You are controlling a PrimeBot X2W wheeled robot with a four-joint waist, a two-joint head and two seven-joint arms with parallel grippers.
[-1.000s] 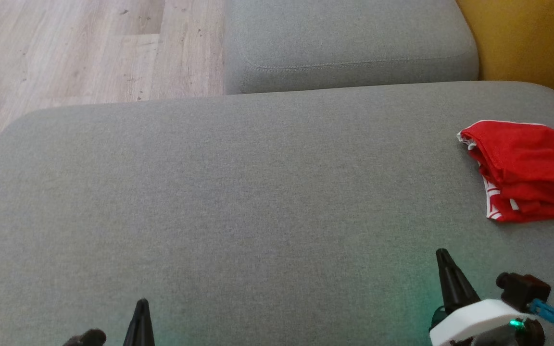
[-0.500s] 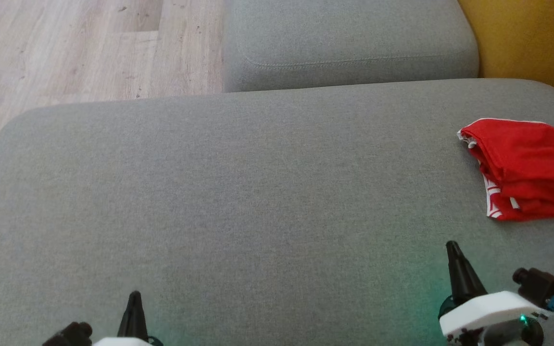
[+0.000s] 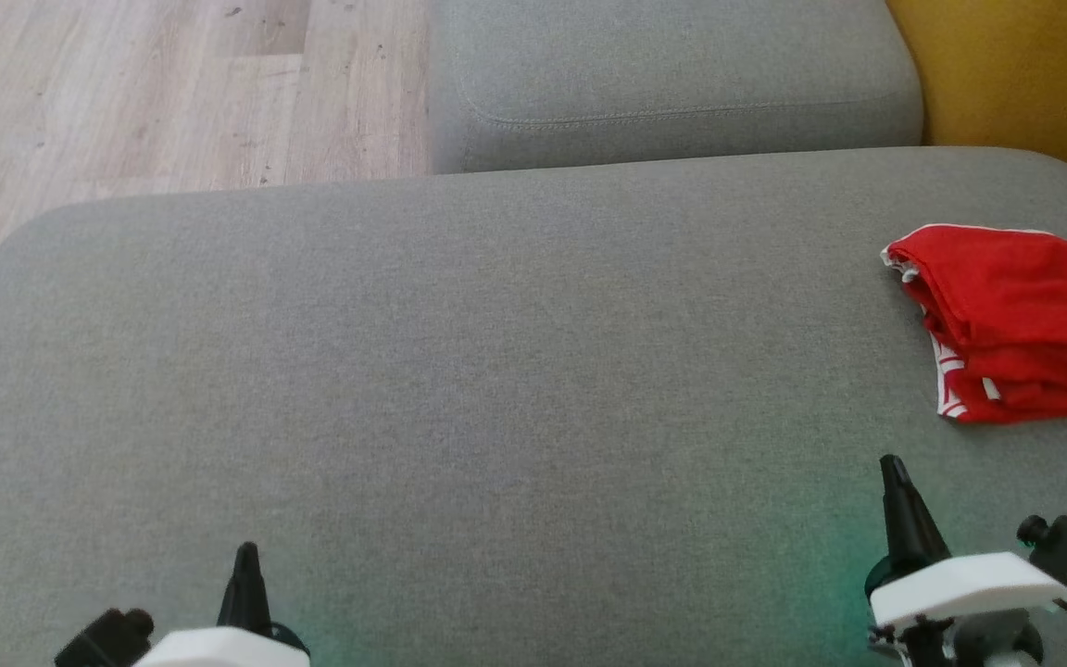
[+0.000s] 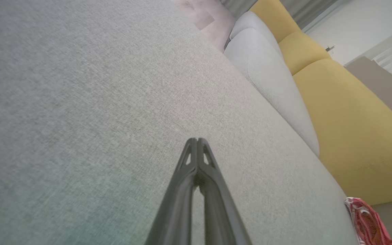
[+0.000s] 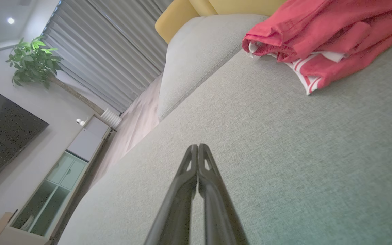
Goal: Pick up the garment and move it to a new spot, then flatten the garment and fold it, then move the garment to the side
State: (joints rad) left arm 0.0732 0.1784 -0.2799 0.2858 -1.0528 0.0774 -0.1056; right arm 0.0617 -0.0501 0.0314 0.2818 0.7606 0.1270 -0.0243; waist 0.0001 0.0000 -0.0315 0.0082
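The garment is red with white trim and lies folded in a small bundle at the far right of the grey sofa seat. It also shows at the upper right of the right wrist view and tiny at the lower right of the left wrist view. My right gripper hovers low at the lower right, shut and empty, a short way in front of the garment and apart from it. Over the seat's near left part, my left gripper is shut with nothing in it. Both pairs of fingertips meet in the wrist views.
A second grey cushion adjoins the seat at the back. Yellow upholstery rises at the back right. Wooden floor lies beyond the seat's left and far edges. A television, cabinet and plant stand across the room in the right wrist view.
Both grippers reach a little farther up the head view than a second ago, the right one also shifted right. The camera has tilted slightly. The garment lies where it was.
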